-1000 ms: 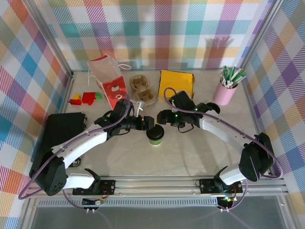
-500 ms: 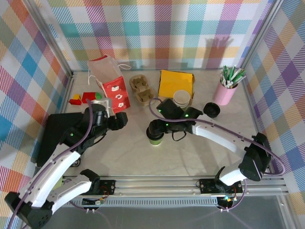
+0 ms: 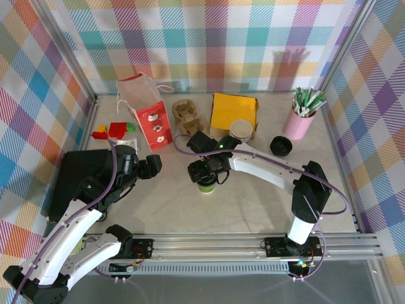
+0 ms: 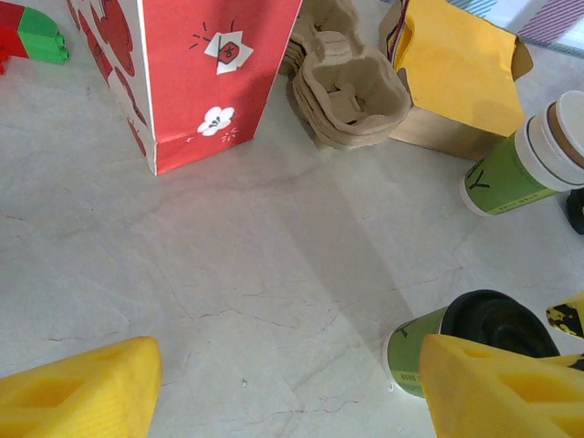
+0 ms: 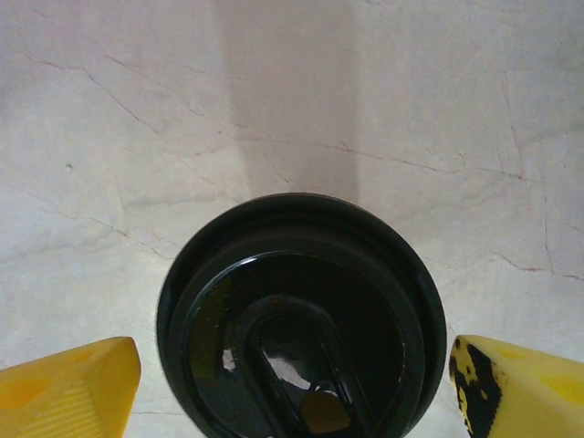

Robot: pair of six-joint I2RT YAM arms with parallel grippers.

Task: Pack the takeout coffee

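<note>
One green takeout coffee (image 4: pixel 412 349) wears a black lid (image 5: pixel 301 319).

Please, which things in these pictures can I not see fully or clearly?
- Coffee cup, top view: the right jaws cover its lid and part of its body.
- Same cup, right wrist view: the lid hides the body; the bottom edge cuts the lid.
- Same cup, left wrist view: a left jaw covers its lower right.
- Stack of cups, left wrist view: cut by the right edge.
- Red bag, left wrist view: top cut off.
</note>
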